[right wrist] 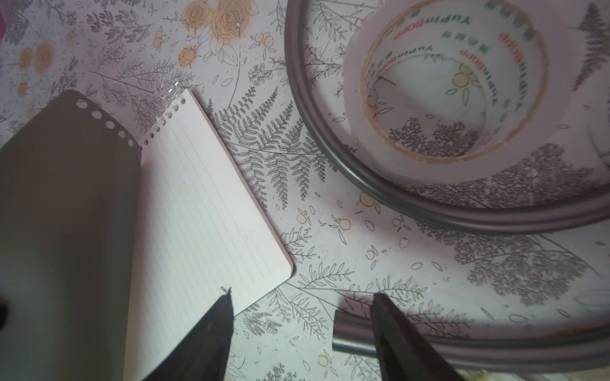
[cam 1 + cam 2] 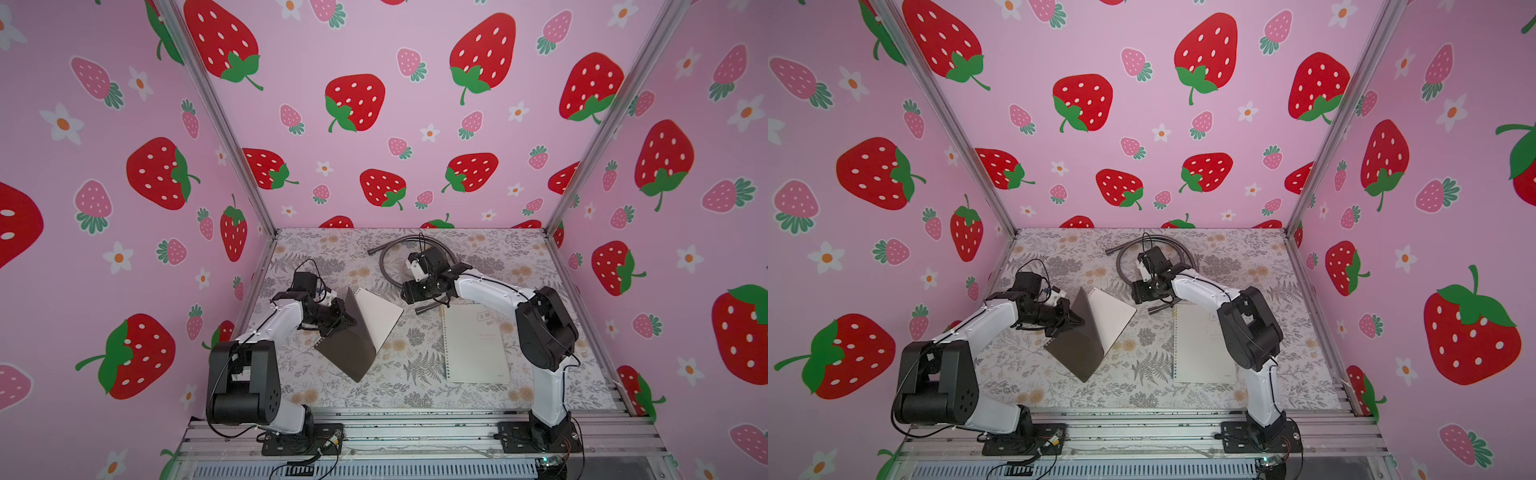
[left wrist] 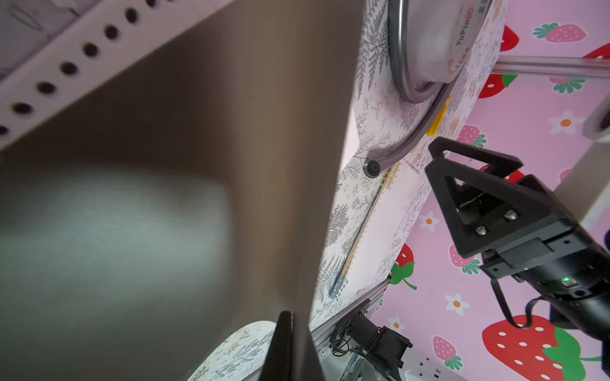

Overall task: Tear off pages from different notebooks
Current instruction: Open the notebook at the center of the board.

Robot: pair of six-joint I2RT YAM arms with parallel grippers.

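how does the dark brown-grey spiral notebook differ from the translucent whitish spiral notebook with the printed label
The dark brown-grey notebook is open, its plain cover held up by the left gripper over a lined page; the translucent whitish notebook lies closed and flat, untouched. The dark one sits diagonally; the whitish one nearly square to the table's front edge. Both are similar-sized, bound along one long edge.

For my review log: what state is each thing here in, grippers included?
left gripper: shut on the dark cover.
right gripper: open, empty, hovering.
dark notebook: open, cover raised steeply.
lined page: exposed, lying flat.
whitish notebook: closed, lying flat.
tape roll: flat on its side, inside the hose loop.
hose: coiled in a loop.
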